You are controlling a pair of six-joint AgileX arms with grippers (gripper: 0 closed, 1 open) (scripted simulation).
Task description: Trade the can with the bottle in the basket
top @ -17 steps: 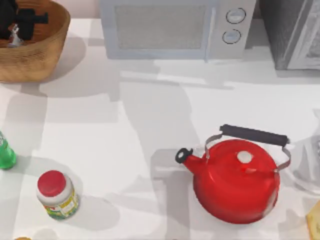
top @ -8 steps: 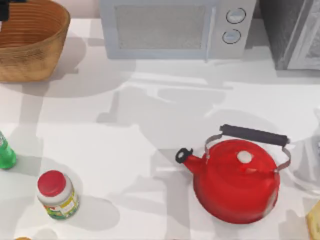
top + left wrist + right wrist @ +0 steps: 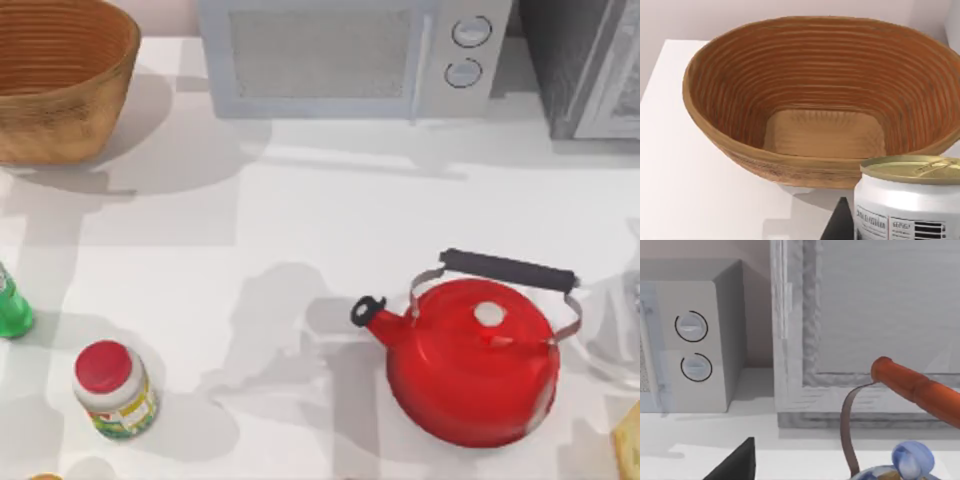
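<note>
My left end effector holds the can upright, one dark finger showing beside its white wall, just outside the near rim of the basket, whose ribbed inside lies bare. The basket sits at the tabletop's far left corner, and the bottle stands at the left edge, well apart from it, near a red-lidded jar. My right end effector is by a pot with an orange-brown handle, facing the grey cabinet right of the microwave; I cannot tell its opening.
</note>
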